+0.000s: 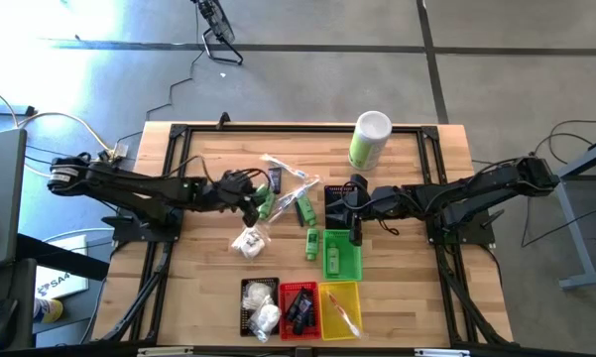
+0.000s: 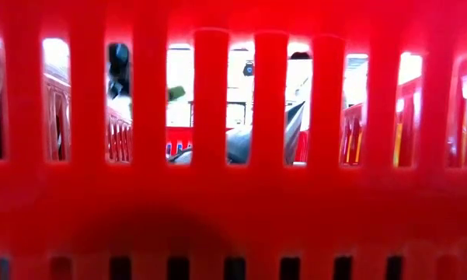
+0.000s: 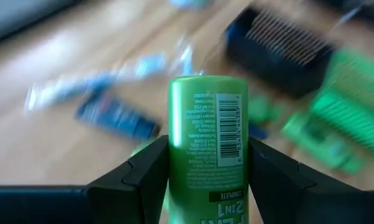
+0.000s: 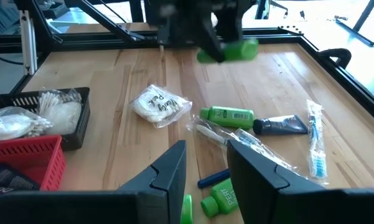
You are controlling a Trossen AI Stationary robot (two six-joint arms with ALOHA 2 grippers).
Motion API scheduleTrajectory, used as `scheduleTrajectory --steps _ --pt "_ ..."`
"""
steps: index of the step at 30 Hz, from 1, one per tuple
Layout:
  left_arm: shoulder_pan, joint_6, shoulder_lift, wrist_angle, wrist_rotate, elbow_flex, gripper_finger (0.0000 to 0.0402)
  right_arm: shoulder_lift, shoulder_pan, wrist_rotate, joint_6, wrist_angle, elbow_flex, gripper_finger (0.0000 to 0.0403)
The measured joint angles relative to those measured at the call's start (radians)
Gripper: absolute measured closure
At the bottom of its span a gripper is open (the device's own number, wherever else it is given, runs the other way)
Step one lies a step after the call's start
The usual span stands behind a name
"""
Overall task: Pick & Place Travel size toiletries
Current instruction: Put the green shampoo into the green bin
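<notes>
Wooden tabletop below us, and we see the left gripper clamped on a green bottle, upright between its jaws. Right gripper hangs empty, jaws slightly apart, over the loose pile. Four baskets already hold some items. Left on the wood: three green bottles, one dark tube, one white pouch, some wrapped sticks.
</notes>
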Motion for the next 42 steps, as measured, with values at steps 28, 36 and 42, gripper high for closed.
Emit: scheduleTrajectory --steps 28,36,42 --pt "0.000 0.736 0.188 0.697 0.044 0.000 0.0213 0.000 0.000 -0.036 -0.029 0.213 0.000 0.0294" --pt "0.000 0.818 0.219 0.737 -0.095 0.001 0.0213 0.030 -0.001 0.138 0.150 0.242 0.000 0.0294" --pt "0.000 0.818 0.219 0.734 -0.097 0.001 0.0213 0.160 0.000 0.160 0.161 0.426 0.000 0.0294"
